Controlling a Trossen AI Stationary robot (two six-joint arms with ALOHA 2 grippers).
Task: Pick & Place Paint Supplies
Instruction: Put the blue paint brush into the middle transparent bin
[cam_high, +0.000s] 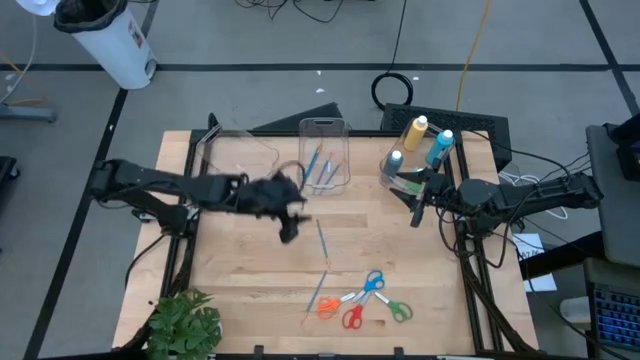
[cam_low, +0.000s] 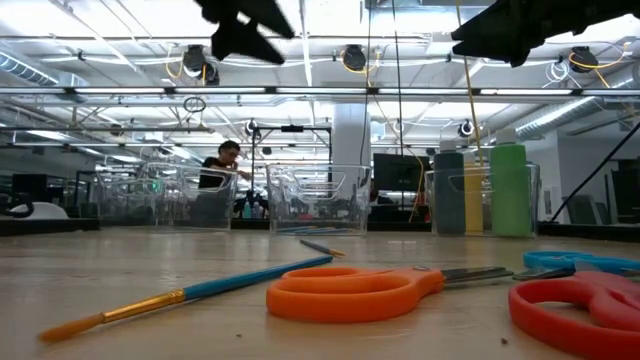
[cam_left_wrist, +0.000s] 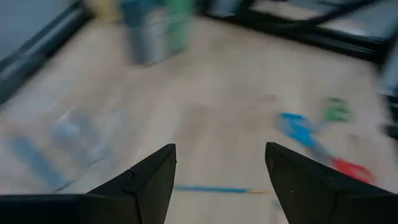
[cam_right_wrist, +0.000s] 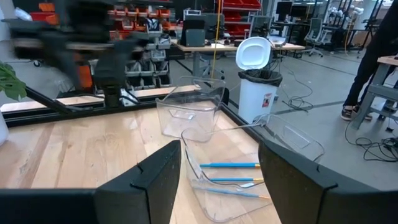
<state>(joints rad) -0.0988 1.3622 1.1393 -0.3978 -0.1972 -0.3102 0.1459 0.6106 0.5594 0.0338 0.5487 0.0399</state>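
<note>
Perhaps three brushes (cam_right_wrist: 231, 178) in bin (cam_right_wrist: 273, 134)

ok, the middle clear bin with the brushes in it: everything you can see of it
The middle clear bin is a transparent plastic tub, open on top, with rounded corners. It stands upright on the wooden table at the far edge, between an empty-looking clear bin and the bin of paint bottles. Three thin blue-handled brushes lie on its floor. Neither gripper touches it; nothing else visibly does.
</note>
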